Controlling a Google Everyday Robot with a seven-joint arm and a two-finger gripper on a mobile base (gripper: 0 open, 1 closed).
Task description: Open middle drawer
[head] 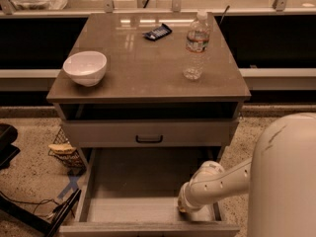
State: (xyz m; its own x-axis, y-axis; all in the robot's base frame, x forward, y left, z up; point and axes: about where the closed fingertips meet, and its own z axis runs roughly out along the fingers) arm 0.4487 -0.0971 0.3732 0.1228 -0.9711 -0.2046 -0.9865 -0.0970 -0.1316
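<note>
The middle drawer (133, 181) is pulled far out toward me, and its plain grey inside is bare. Its front shows only as a top edge (148, 228) at the bottom of the view; its handle is out of sight. My gripper (183, 207) is at the end of the white arm (222, 181), low inside the drawer's front right corner, against the front panel. Above it, a smaller grey-beige drawer (148, 131) with a black loop handle (149, 138) is shut.
On the cabinet top (148, 78) stand a white bowl (85, 68) at the left, a clear water bottle (196, 46) at the right and a dark packet (157, 32) at the back. A wire basket (64, 149) and cables (29, 211) lie on the floor to the left. My white body (286, 177) fills the right.
</note>
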